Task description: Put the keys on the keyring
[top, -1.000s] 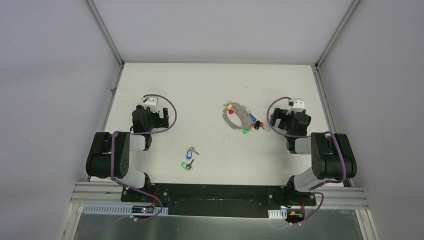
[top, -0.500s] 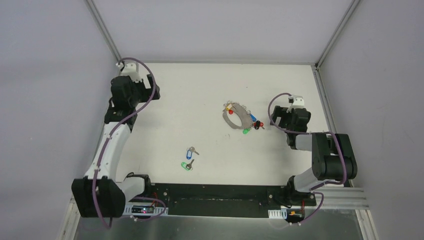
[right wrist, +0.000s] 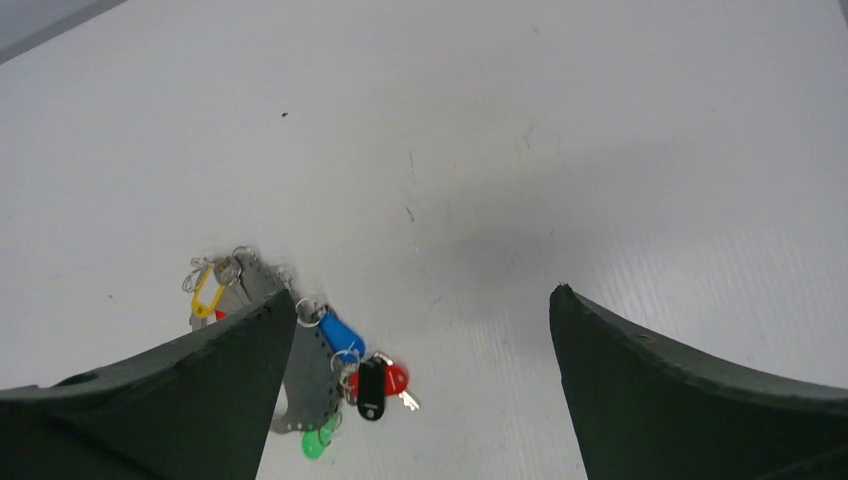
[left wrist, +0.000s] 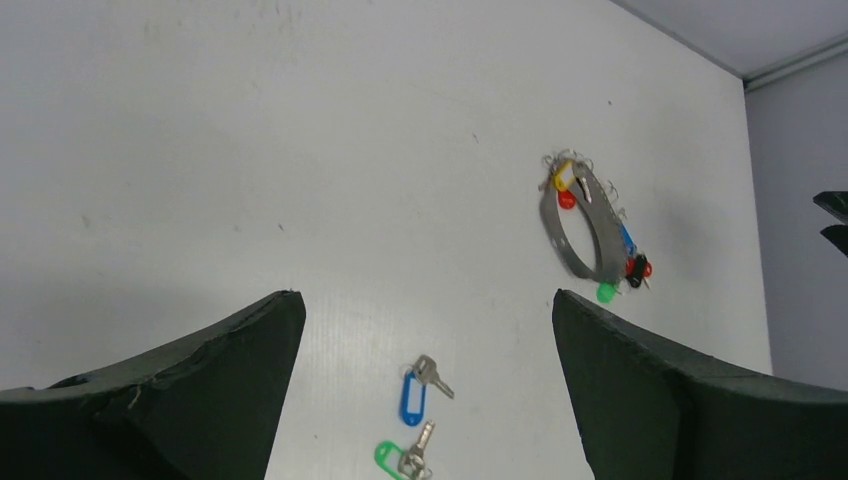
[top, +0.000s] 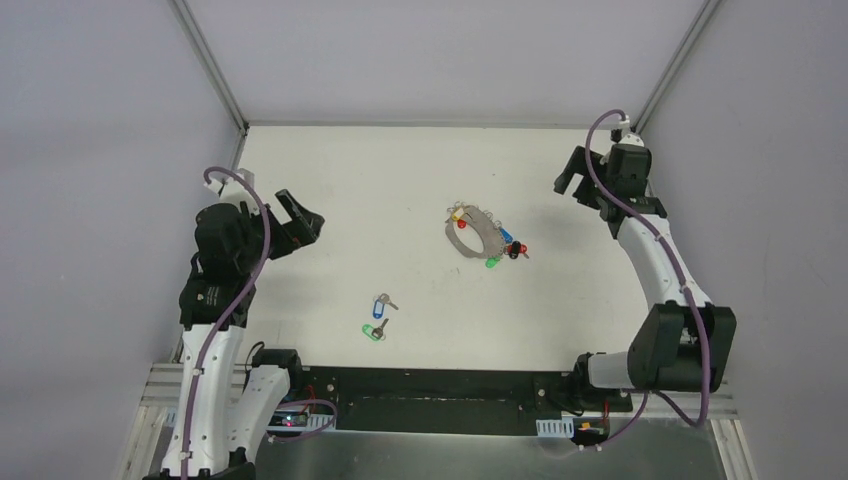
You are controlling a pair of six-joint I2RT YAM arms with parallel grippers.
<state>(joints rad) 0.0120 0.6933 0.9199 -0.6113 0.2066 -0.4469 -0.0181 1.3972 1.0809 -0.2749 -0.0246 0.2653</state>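
**Both arms raised, jaws wide, keys loose on the table**

Left gripper (top: 306,221): jaws spread wide, nothing between them. Right gripper (top: 571,184): the same, wide and empty. Both hang clear of the white table (top: 400,165).

Hidden or unclear:
- From overhead the keyring (top: 476,232), a grey metal loop hung with small tagged keys, is too small to read. I see only specks of yellow, red, blue, black and green around it.
- In the right wrist view, the gripper's left finger (right wrist: 150,400) covers the loop's near-left part.
- In the left wrist view the green-tagged key (left wrist: 402,460), a small metal key on a green oval plastic tag, sits right at the bottom edge.
- A dark shape (left wrist: 832,215) is cut off at the right edge of that view. I cannot say what it is.

Across views:
- The blue-tagged key (left wrist: 412,392), a small metal key on a blue oval tag, lies just beyond the green one. Both are ahead of and below the left gripper, roughly centred between its fingers. They lie close together but apart from each other, and well apart from the keyring.
- The two loose keys show only overhead and in the left wrist view.
- The keyring lies farther ahead of the left gripper, to its right. For the right gripper it is ahead and to the left.
- Only the right wrist view resolves the loop's flat, perforated look; a black tag beside the red one shows in all three views.
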